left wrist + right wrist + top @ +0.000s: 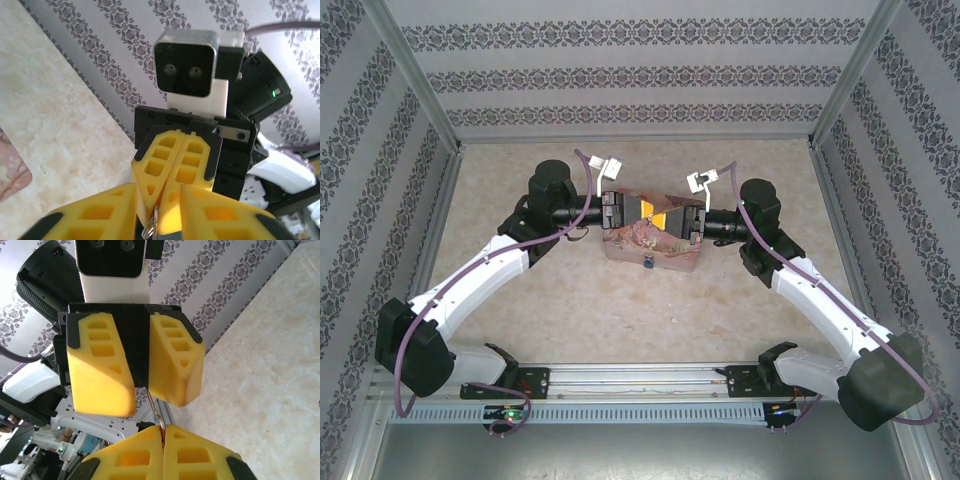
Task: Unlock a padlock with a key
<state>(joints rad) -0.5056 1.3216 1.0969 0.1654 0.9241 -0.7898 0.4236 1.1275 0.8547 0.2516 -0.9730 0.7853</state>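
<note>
The tiny blue padlock [648, 265] sits low on the near face of the pink box [670, 252], on the table [570, 300]. Both arms meet above the box, so the lock is below the grippers and apart from both. In the right wrist view, the right gripper [162, 440] has its yellow fingers pressed flat together, nipping a thin brassy sliver of metal with a small ring on it, the key [156, 412] by its looks. The key pokes up from that pinch toward the left gripper [141, 390] facing it. The left gripper is parted, with a dark gap between its pads, and the key's tip reaches the mouth of that gap; whether either pad touches it I can't tell. From the left wrist, a bit of silver metal dangles under the right gripper's closed tips, cut off by the frame's bottom edge. From above, the lock is just a blue speck and its shackle is too small to make out.
</note>
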